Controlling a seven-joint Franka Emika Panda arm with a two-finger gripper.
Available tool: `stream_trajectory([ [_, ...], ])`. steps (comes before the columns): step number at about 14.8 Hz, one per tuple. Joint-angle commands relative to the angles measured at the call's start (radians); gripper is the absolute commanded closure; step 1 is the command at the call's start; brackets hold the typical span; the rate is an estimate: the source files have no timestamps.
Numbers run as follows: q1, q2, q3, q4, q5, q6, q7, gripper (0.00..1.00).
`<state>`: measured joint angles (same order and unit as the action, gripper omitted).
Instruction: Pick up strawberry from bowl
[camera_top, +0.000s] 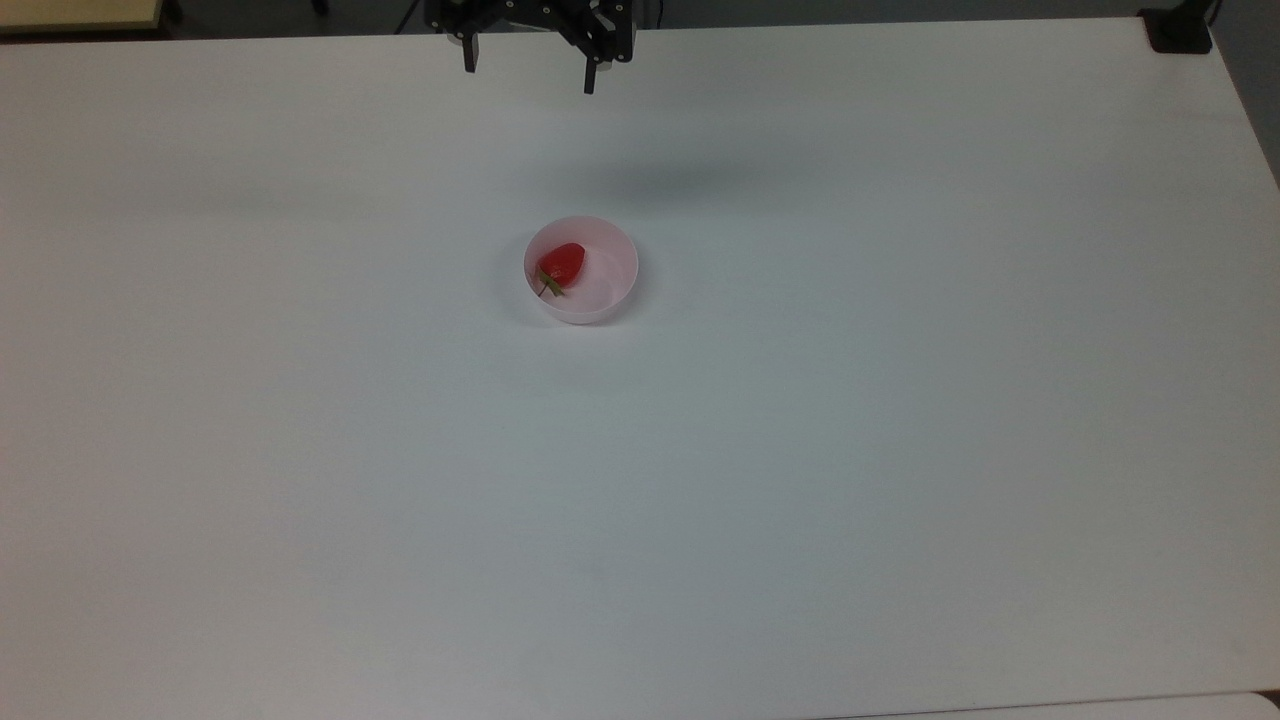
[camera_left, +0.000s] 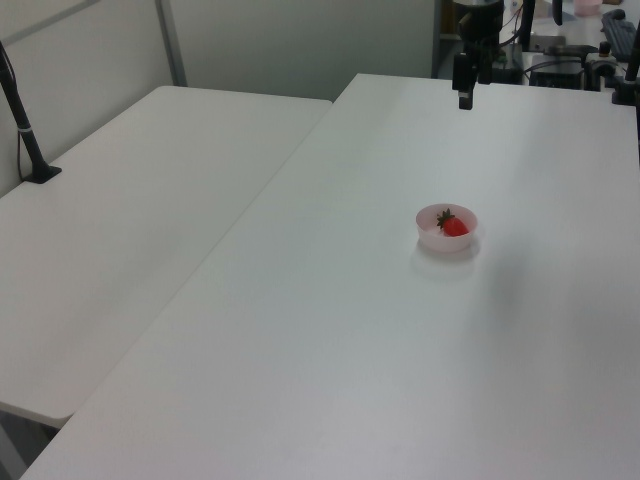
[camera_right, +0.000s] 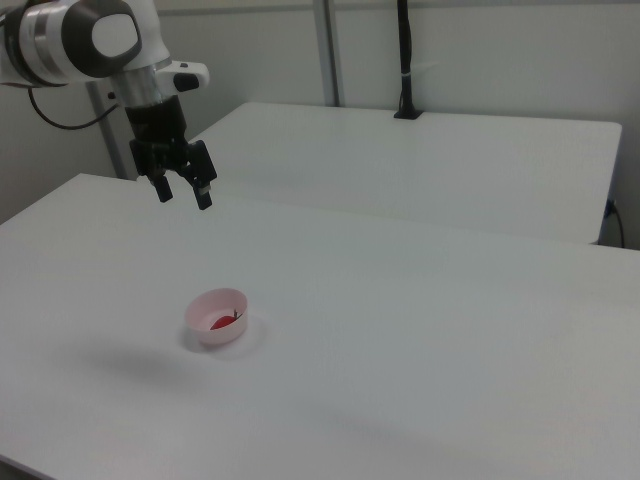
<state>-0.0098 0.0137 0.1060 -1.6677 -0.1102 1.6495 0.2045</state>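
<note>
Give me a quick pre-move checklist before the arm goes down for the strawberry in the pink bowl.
1. Gripper fingers open: ok.
2. Small glossy red strawberry lying inside the round pale pink plastic bowl: ok.
3. Bowl upright on the white table: ok.
4. Gripper above the bowl: not ok; it hangs high near the top view's upper table edge.
5. Strawberry centred in bowl: not ok; it sits by the wall on the top view's left.
6. Fingers fit beside that wall: cannot tell.
</note>
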Motion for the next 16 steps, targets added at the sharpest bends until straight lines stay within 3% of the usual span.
stream_trajectory([
  [1,-0.001,-0.006,-0.005,-0.01,0.02,-0.008,-0.02,0.0],
  [14,-0.027,0.058,-0.006,-0.02,0.021,0.056,-0.123,0.0],
  [16,-0.027,0.081,-0.006,-0.029,0.02,0.09,-0.123,0.09],
])
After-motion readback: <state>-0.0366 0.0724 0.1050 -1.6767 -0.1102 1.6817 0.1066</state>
